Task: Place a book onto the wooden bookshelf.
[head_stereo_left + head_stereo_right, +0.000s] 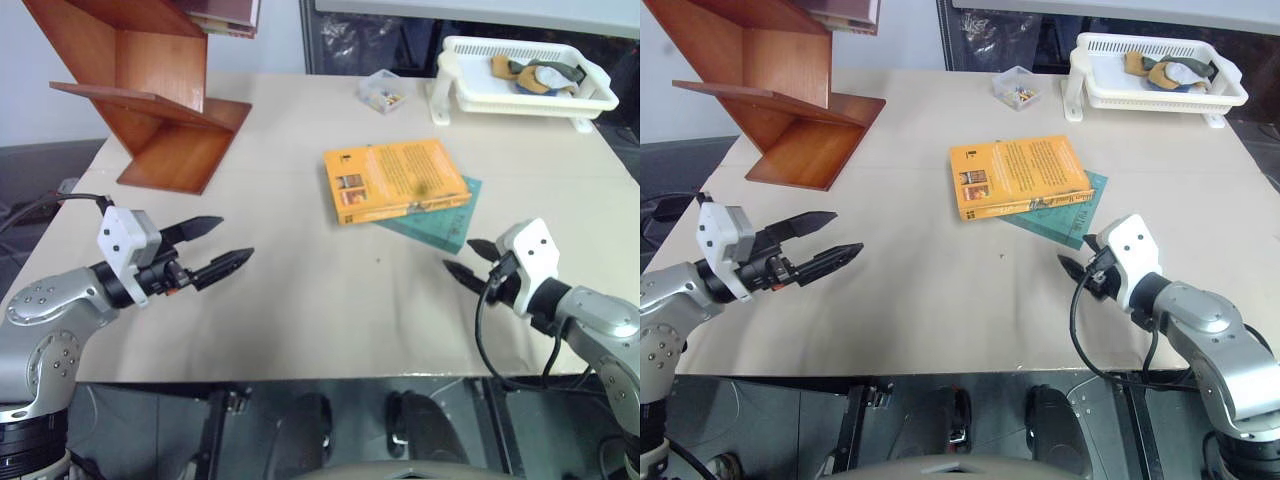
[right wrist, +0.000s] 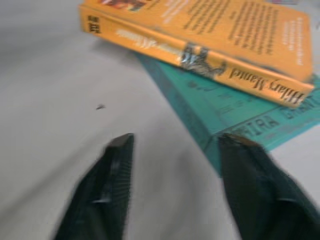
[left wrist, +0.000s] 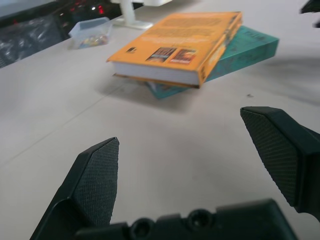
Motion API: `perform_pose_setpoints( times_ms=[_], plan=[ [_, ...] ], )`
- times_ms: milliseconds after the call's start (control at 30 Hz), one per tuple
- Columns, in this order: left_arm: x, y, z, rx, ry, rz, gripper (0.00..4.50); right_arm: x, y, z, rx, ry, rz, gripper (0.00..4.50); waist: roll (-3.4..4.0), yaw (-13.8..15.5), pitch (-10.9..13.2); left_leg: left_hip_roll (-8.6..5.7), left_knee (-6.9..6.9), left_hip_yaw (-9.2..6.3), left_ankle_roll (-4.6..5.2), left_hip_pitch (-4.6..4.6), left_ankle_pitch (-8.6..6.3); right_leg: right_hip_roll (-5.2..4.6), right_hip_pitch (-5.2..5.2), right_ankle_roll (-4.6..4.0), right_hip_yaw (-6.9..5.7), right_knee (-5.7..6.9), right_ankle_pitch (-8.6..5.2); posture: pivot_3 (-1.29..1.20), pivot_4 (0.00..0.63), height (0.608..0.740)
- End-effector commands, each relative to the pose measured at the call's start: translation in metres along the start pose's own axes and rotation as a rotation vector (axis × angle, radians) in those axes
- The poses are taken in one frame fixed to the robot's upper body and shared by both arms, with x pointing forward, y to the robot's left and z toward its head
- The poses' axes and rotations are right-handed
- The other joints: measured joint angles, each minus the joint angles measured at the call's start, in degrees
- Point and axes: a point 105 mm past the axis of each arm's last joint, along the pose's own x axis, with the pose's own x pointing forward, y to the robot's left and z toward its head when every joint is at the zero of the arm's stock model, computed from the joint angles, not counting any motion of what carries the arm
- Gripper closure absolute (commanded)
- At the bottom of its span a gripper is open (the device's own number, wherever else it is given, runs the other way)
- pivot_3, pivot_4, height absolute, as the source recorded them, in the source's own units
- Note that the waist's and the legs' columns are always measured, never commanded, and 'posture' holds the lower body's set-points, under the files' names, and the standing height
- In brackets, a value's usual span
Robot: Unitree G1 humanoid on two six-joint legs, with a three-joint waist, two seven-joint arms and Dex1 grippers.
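Far left, the wooden bookshelf (image 1: 150,100) stands at the table (image 1: 300,290) corner, well beyond the left hand (image 1: 222,245). That hand hovers over the bare table, released, fingers spread wide, holding nothing. Between the two hands and further out lies the book (image 1: 392,178), flat atop a teal book (image 1: 440,225). The right hand (image 2: 175,145) hovers just short of the pair, fingers apart, gripping nothing.
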Motion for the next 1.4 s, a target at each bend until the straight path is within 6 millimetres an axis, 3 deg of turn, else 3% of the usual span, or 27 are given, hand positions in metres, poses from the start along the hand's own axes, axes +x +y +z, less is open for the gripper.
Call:
perform_pose_setpoints(
  times_ms=[33, 67, 133, 267, 400, 600, 900, 1400],
  plan=[
    [0.017, -0.029, 0.025, 0.082, -0.073, -0.130, 0.00, 0.019, -0.056, 0.011, -0.063, 0.019, -0.174, 3.66, -0.01, -0.45, 0.02, 0.00, 0.02, 0.03, 0.00, 0.00, 0.00, 0.00, 0.00, 0.00, 0.01, 0.00, 0.00, 0.00, 0.150, 0.740],
    [0.022, -0.037, 0.030, 0.083, -0.090, -0.169, 0.00, 0.028, -0.073, 0.013, -0.091, 0.045, -0.211, 4.25, 0.02, -0.41, 0.04, -0.03, 0.13, 0.14, 0.02, 0.05, 0.00, 0.00, 0.02, 0.04, 0.09, 0.00, 0.01, 0.00, 0.150, 0.740],
    [0.026, -0.048, 0.035, 0.086, -0.101, -0.225, 0.00, 0.039, -0.100, 0.012, -0.116, 0.106, -0.288, 4.25, 0.03, -0.42, 0.05, -0.04, 0.15, 0.18, 0.04, 0.02, 0.02, -0.01, 0.00, 0.07, 0.12, 0.00, 0.02, 0.00, 0.150, 0.740],
    [0.031, -0.065, 0.040, 0.089, -0.106, -0.311, 0.00, 0.062, -0.131, 0.020, -0.137, 0.130, -0.325, 4.25, 0.05, -0.36, 0.06, -0.03, 0.01, 0.19, 0.00, 0.08, 0.04, 0.13, -0.01, -0.02, 0.18, 0.05, 0.18, 0.00, 0.150, 0.740],
    [0.034, -0.074, 0.039, 0.090, -0.112, -0.316, 0.00, 0.087, -0.142, 0.023, -0.112, 0.125, -0.281, 4.25, 0.06, -0.63, 0.07, -0.04, -0.04, 0.29, -0.22, -0.17, 0.18, 0.17, -0.31, 0.12, 0.37, 0.03, 0.27, 0.00, 0.150, 0.740],
    [0.028, -0.072, 0.030, 0.073, -0.104, -0.244, 0.00, 0.099, -0.128, 0.024, -0.098, 0.120, -0.151, 4.25, 0.09, -0.23, 0.09, -0.04, -0.12, 0.31, -0.22, -0.23, 0.17, 0.13, -0.32, 0.16, 0.37, -0.06, 0.26, 0.00, 0.150, 0.740],
    [0.032, -0.070, 0.024, 0.058, -0.095, -0.232, 0.00, 0.092, -0.107, 0.014, -0.081, 0.136, -0.084, 4.25, 0.11, -0.34, 0.09, -0.03, -0.06, 0.30, -0.23, -0.15, 0.18, 0.12, -0.30, 0.16, 0.34, 0.07, 0.27, 0.00, 0.150, 0.740],
    [0.044, -0.065, 0.016, 0.041, -0.069, -0.243, 0.00, 0.087, -0.056, 0.020, -0.044, 0.090, -0.012, 4.25, 0.11, -0.33, 0.08, -0.02, -0.06, 0.33, -0.23, -0.15, 0.18, 0.13, -0.30, 0.16, 0.35, 0.06, 0.26, 0.00, 0.150, 0.740]
  ],
)
